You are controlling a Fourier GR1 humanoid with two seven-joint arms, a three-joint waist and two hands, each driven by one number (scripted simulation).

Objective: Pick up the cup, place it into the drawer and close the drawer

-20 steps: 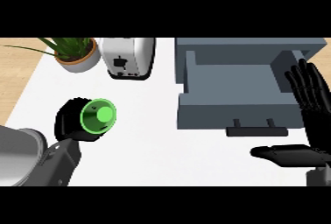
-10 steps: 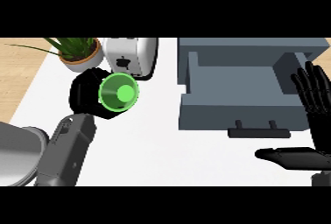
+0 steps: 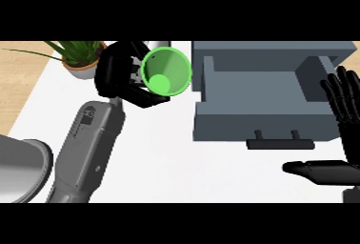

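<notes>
Sideways, cup (image 3: 166, 73) in left hand (image 3: 123, 76)

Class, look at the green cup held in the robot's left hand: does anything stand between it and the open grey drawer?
Nothing visible does. The green cup, held in the left hand, sits just left of the open grey drawer; only the drawer's left wall lies between.

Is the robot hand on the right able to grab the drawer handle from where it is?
Probably yes. The right robot hand is open beside the open drawer, and nothing lies between it and the handle. The left robot hand with the green cup is well away.
</notes>
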